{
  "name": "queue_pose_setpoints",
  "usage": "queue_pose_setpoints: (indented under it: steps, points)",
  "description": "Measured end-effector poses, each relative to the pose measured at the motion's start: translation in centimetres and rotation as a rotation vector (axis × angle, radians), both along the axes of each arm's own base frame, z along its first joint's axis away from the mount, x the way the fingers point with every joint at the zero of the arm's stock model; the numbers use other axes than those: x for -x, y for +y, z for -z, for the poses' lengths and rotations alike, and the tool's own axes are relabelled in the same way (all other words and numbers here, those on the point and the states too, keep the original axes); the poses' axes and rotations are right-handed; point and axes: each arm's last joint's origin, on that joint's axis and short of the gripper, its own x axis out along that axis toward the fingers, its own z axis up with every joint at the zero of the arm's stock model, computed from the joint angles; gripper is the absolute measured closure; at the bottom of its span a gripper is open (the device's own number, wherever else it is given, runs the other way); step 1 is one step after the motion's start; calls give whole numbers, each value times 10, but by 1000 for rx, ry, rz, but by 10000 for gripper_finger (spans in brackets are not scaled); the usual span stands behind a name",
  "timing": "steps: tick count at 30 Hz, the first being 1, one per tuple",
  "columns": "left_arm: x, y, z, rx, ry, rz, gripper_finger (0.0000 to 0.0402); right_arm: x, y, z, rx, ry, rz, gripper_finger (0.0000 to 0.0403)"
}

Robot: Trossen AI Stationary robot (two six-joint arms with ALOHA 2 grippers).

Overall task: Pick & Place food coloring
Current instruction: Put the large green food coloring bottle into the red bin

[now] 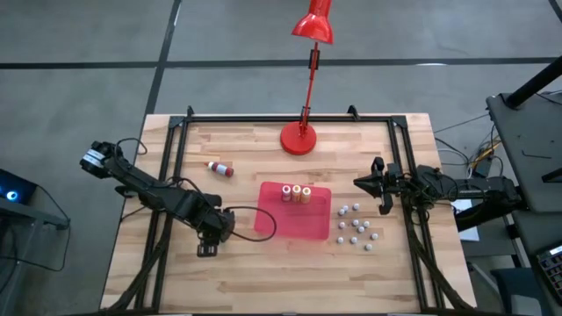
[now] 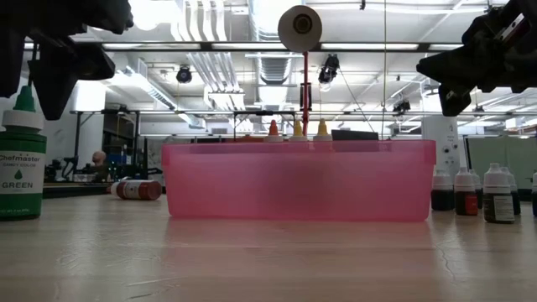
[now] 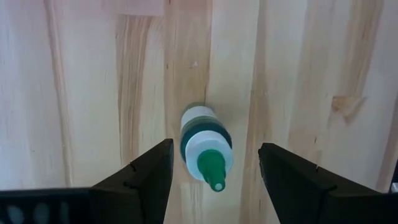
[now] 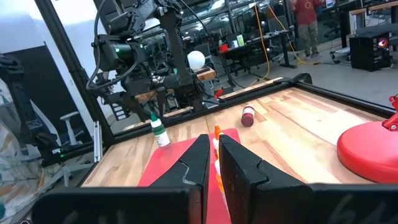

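A green-capped food coloring bottle [image 3: 205, 146] stands upright on its base on the wooden table, left of the red tray [image 1: 294, 224]. My left gripper [image 3: 214, 148] hangs above it, pointing down and open, one finger on either side of the cap without touching it. In the low view the same bottle [image 2: 21, 159] shows under the gripper [image 2: 38, 92]. Three orange- and yellow-capped bottles [image 1: 297, 192] stand in the tray's far part. A red-capped bottle [image 1: 219, 168] lies on its side beyond the left arm. My right gripper [image 4: 211, 162] waits shut and level at the table's right edge [image 1: 379, 186].
Several small bottles [image 1: 356, 224] stand in a loose group right of the tray. A red desk lamp's base [image 1: 299, 138] stands at the far middle of the table. A black frame [image 1: 176, 132] runs around the table's edges. Bare wood lies along the near side.
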Motion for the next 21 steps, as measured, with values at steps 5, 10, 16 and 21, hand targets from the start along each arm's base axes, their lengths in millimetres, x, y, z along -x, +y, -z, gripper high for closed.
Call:
queue_pose_setpoints:
  steps: [5, 10, 16, 21]
  points:
    - [-1, 0, 0, 5, -14, -2, 193, 0, 0, 0, 0, 0, 1, 374]
    - [-2, -1, 0, 10, -16, -16, 193, 0, 0, 0, 0, 0, 0, 374]
    - [-4, -2, -1, 20, -39, -17, 193, 0, 0, 0, 0, 0, 0, 374]
    - [-4, -1, -1, 11, -43, -16, 193, 0, 0, 0, 0, 0, 0, 374]
